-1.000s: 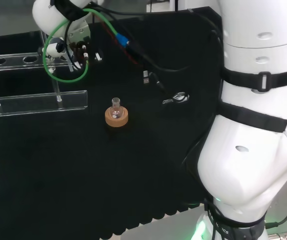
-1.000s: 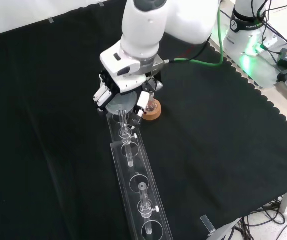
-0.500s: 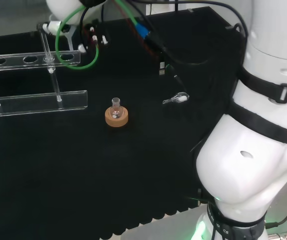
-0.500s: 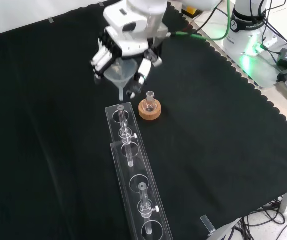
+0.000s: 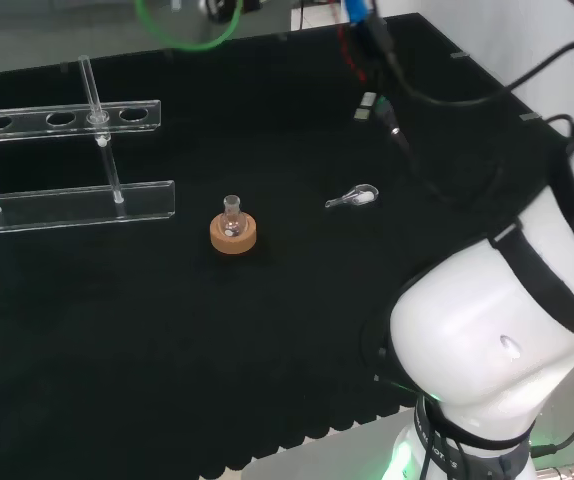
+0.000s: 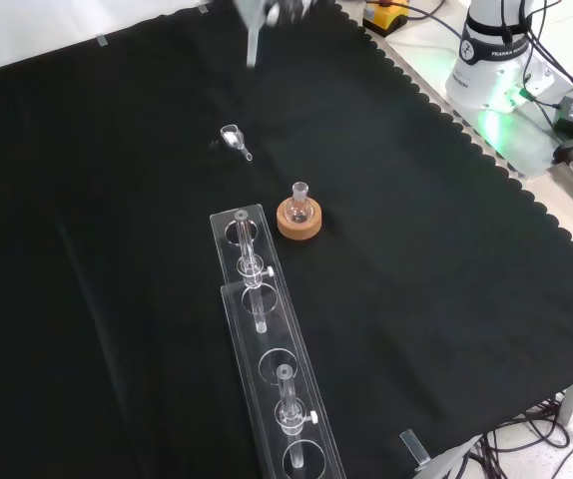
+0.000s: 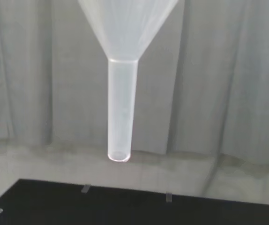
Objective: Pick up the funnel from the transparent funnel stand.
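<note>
Wrist view: the clear funnel hangs close before the camera, cone above, stem pointing down at the far edge of the black cloth, with a grey curtain behind. In the front view only its stem and the lower part of its cone show at the cloth's far edge, well above the bench. Whether the hand's fingers are curled round it cannot be told. The transparent funnel stand lies along the cloth's near part, with clear tubes standing in some of its holes. Just beside its far end a small flask sits in a cork ring. A small clear scoop-like piece lies farther off.
</note>
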